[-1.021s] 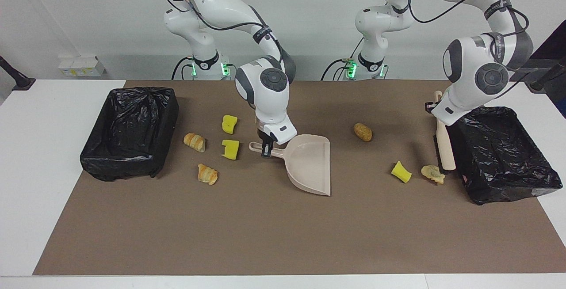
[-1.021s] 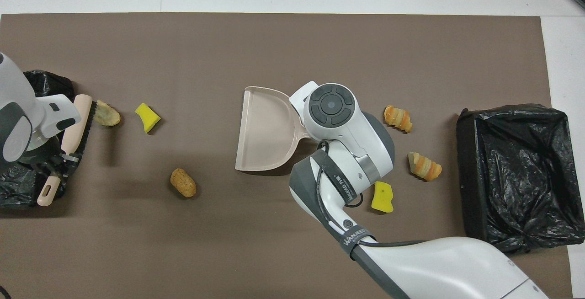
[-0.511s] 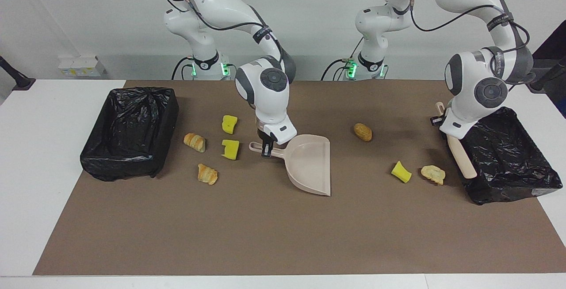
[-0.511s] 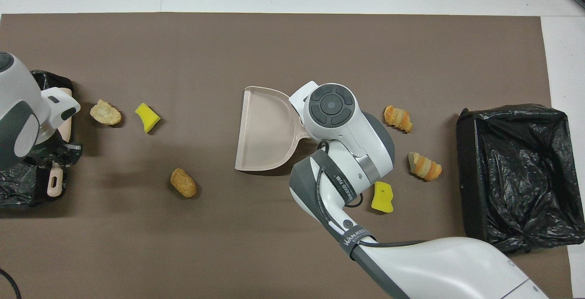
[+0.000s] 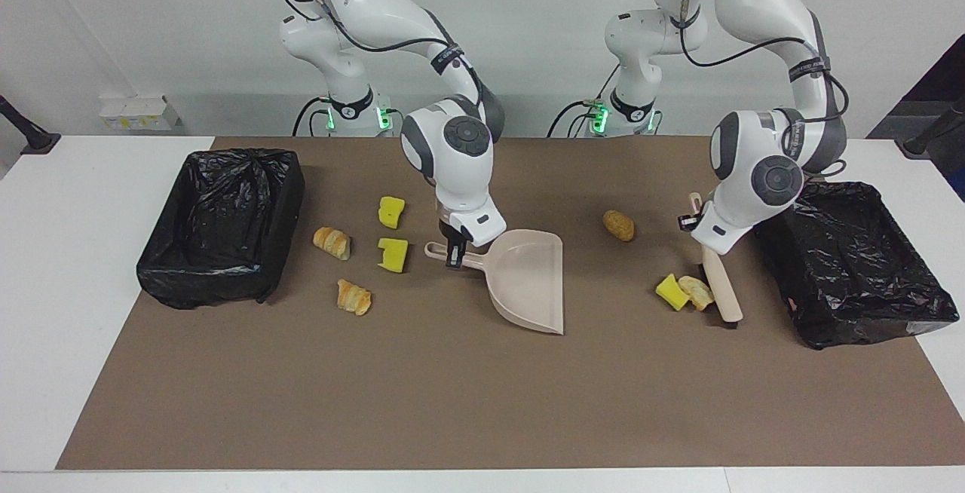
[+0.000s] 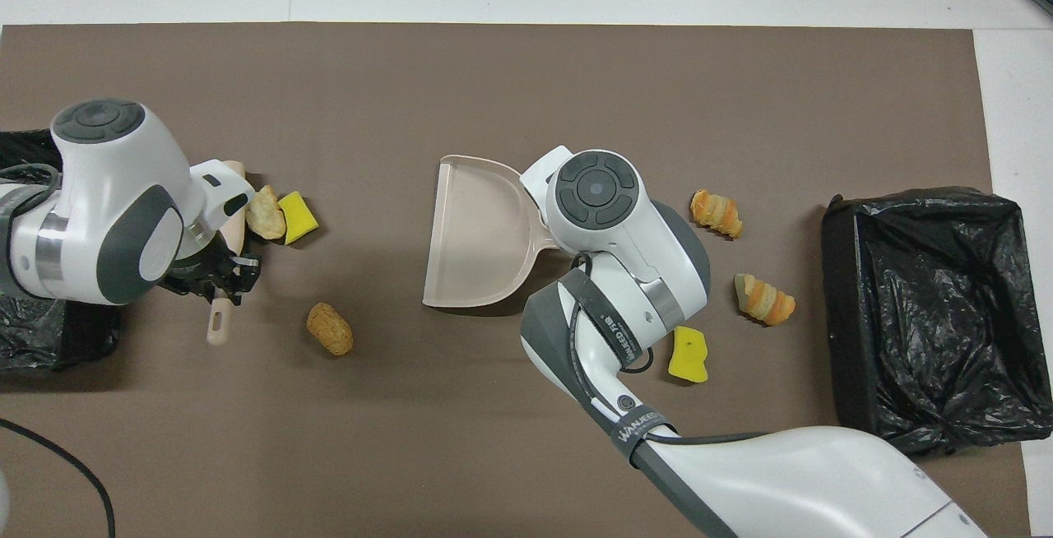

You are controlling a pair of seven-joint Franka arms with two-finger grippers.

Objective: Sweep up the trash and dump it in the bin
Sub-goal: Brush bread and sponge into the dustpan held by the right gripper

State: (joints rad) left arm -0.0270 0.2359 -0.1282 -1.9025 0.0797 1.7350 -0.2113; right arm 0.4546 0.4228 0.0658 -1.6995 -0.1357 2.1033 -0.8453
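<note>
Trash: tan lump [image 5: 696, 291] and yellow sponge chunk [image 5: 670, 291] now bunched together against the brush [image 5: 721, 286]; a second ago they lay apart.
Brush: came off the bin [image 5: 852, 274] at the left arm's end, pushing both toward the dustpan [image 5: 528, 278].
Left gripper [image 5: 695, 223]: clamped on brush handle.
Right gripper [image 5: 452, 253]: pinching dustpan handle, pan flat, unmoved.
Remaining: brown lump [image 5: 618, 225], four pieces near the other bin [image 5: 226, 222].
Status: sweep under way, pan empty.

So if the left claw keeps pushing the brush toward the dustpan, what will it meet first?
The brush in the left claw already touches the bread lump, which pushes the yellow sponge chunk. Next is probably bare mat up to the dustpan; the brown roll looks off-line.
</note>
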